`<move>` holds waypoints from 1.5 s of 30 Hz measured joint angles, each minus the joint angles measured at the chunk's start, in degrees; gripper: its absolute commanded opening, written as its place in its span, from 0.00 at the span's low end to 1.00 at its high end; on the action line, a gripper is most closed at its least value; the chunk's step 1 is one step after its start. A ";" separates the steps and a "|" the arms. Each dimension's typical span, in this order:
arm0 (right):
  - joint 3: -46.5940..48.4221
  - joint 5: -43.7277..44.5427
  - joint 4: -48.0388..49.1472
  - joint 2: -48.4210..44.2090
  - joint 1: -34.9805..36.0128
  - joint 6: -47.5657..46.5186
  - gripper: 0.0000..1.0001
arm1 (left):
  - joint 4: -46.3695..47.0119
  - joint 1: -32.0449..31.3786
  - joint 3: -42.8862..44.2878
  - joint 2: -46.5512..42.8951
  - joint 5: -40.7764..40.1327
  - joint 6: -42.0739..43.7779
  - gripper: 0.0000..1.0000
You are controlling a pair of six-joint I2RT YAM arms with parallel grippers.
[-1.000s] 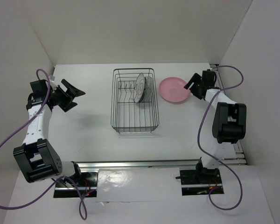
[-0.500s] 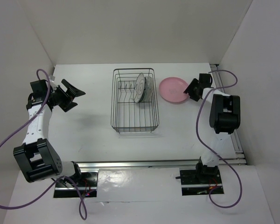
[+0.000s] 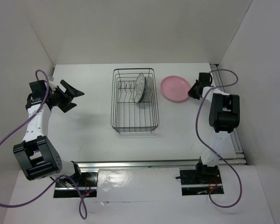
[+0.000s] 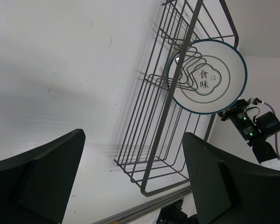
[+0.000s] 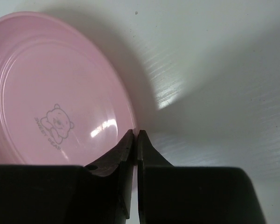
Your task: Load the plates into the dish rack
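The pink plate (image 3: 175, 88) (image 5: 51, 93) lies on the table just right of the dish rack (image 3: 113, 100). My right gripper (image 3: 192, 89) (image 5: 136, 135) is shut on the plate's right rim, one finger above the rim and one below. In the back half of the rack stands a white plate with a dark ring (image 3: 139, 87) (image 4: 207, 77), upright in the tines, with a second plate (image 3: 149, 88) right behind it. My left gripper (image 3: 79, 99) (image 4: 133, 140) hangs open at the far left, facing the rack (image 4: 153, 154) with nothing between its fingers.
White walls close in the table at the back and on both sides. The right arm's cable (image 3: 233, 77) loops near the back right corner. A metal rail (image 3: 144, 163) runs along the near edge by the arm bases.
My right gripper slid in onto the pink plate's right rim and its jaws closed on it; the plate shifted slightly to the right. The left arm has barely moved.
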 measured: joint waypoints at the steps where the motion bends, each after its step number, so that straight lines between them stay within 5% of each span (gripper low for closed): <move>1: 0.11 0.17 -0.22 0.00 0.00 0.02 0.01 | 0.00 0.02 0.00 0.13 0.00 0.00 0.99; 14: 1.14 4.81 -2.84 -0.70 0.48 -0.22 0.00 | 0.07 0.02 0.00 0.31 0.42 0.00 0.99; 22: 4.85 26.69 -11.72 -12.63 7.28 -0.07 0.00 | 0.13 0.46 0.00 0.42 0.46 -0.17 0.99; 29: 19.17 50.12 -11.43 -23.69 23.82 -6.29 0.00 | 0.02 0.61 0.00 0.42 -0.22 -0.20 0.99; 37: 16.98 73.31 13.40 -29.03 45.16 -35.82 0.00 | -0.04 1.53 0.00 0.42 -2.40 -0.20 0.99; 45: 17.79 83.91 54.86 -12.90 56.13 -79.06 0.00 | -0.42 1.57 0.00 0.92 -2.78 -0.20 0.99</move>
